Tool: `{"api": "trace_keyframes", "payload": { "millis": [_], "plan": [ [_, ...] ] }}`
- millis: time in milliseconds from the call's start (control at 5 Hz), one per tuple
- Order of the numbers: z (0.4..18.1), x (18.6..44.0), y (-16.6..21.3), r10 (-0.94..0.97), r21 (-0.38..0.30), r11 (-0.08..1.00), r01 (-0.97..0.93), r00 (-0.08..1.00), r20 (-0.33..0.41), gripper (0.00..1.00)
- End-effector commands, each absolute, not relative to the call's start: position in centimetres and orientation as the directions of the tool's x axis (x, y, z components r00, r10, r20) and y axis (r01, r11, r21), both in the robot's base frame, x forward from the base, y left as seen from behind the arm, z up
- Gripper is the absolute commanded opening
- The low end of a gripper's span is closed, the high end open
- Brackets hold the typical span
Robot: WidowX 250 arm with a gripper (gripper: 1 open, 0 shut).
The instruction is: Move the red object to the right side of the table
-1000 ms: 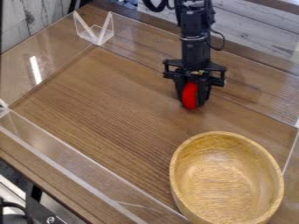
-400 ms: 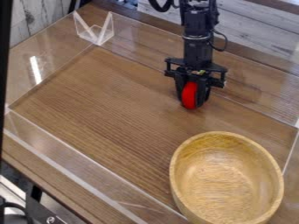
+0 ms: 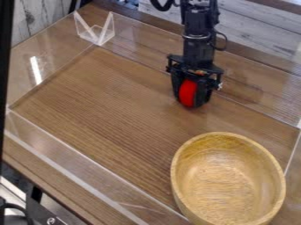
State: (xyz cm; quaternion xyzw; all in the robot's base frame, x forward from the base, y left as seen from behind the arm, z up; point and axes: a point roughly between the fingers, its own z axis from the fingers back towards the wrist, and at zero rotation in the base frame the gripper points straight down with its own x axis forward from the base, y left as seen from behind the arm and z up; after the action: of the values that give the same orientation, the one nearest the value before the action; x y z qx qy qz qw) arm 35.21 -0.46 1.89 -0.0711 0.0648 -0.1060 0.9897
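The red object [image 3: 187, 92], small and glossy, sits low on the table [image 3: 106, 101] right of centre, toward the back. My gripper [image 3: 189, 98] points nearly straight down over it from a black arm. Its dark fingers [image 3: 203, 91] hug the red object on both sides, and I see no gap between them and it. The object's underside looks to be at the wood surface. Its stem tip is hidden by the fingers.
A round light wooden bowl [image 3: 228, 180] stands empty at the front right. Low clear acrylic walls [image 3: 70, 145] edge the table. A small clear acrylic stand [image 3: 94, 28] sits at the back left corner.
The gripper has stayed in the same spot with the red object between its fingers. The wrist has rolled a little, so the finger frame looks narrower now.
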Motion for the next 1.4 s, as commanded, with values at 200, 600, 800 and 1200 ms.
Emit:
{"api": "trace_keyframes", "payload": {
  "millis": [200, 600, 800, 1200],
  "plan": [
    [3.2, 35.7, -2.2, -0.321, -0.15, 0.939, 0.311, 0.946, -0.049, 1.0],
    [5.6, 35.9, -2.9, -0.357, -0.122, 0.927, 0.354, 0.934, -0.005, 0.0],
    [9.0, 35.7, -3.4, -0.304, -0.095, 0.947, 0.307, 0.952, 0.036, 0.0],
    [10.0, 34.9, -5.7, -0.171, -0.103, 0.979, 0.175, 0.984, 0.053, 0.0]
  ]
}}
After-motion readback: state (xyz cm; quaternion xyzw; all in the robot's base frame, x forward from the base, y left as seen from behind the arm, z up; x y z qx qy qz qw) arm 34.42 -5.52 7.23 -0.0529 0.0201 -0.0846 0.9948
